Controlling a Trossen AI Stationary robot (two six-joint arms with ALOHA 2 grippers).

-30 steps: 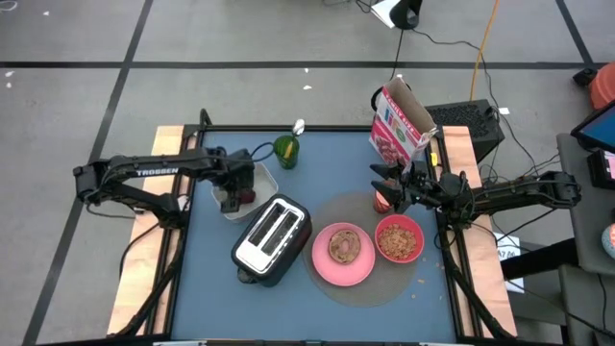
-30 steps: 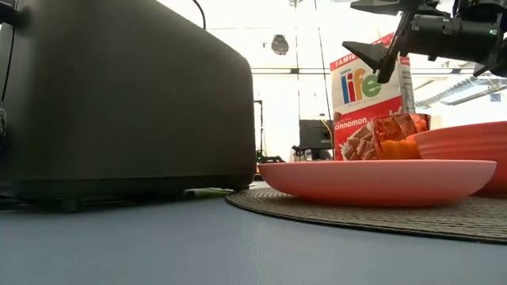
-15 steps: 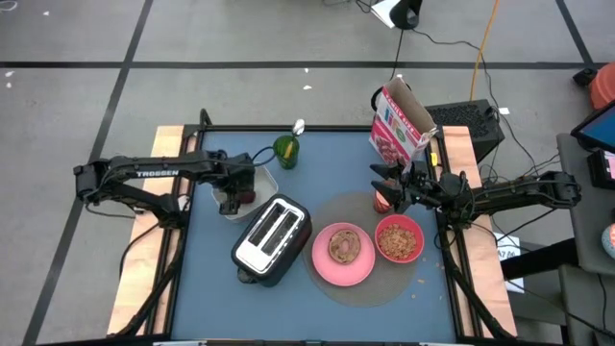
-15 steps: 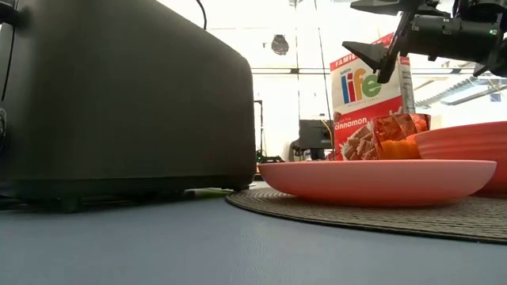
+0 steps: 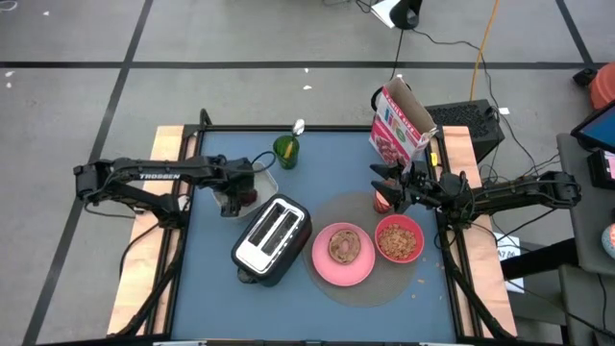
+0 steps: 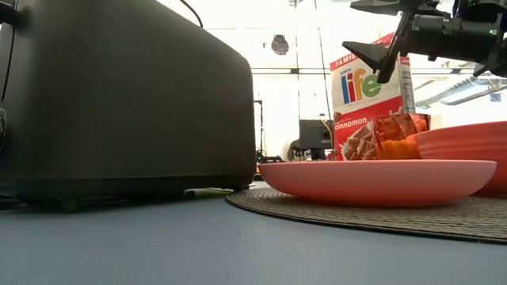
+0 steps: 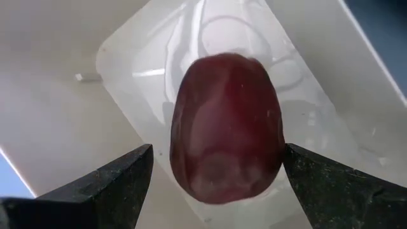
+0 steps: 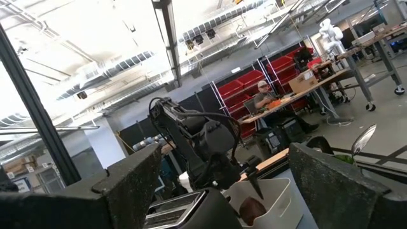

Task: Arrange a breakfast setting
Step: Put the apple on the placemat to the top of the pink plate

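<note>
In the high view, the left pincer (image 5: 233,197) hung over the white rectangular container (image 5: 261,178) in the left part of the desk (image 5: 317,144), its fingers spread. The left wrist view showed the dark red fruit (image 7: 226,127) lying on the container's floor, in the gap between the two dark fingers (image 7: 111,184), with a little space on the left side and the right finger's tip right at its edge. Just right of the container in the high view stood the silver-and-black toaster (image 5: 271,238), and right of that, on a round woven mat (image 5: 384,279), sat the large pink plate (image 5: 322,261) with the round browned bread (image 5: 343,245) on it. The red bowl (image 5: 399,238), filled with cereal, sat touching or just beside the plate on its right. The right pincer (image 5: 382,183) hovered above the small pink cup (image 5: 382,201) at the mat's upper edge, its fingers also spread and holding nothing, near the cereal box (image 5: 399,125). In the low view the right pincer (image 6: 379,55) showed at the upper right, above the cup (image 6: 400,134). A green cup (image 5: 285,149) stood at the desk's upper edge.
</note>
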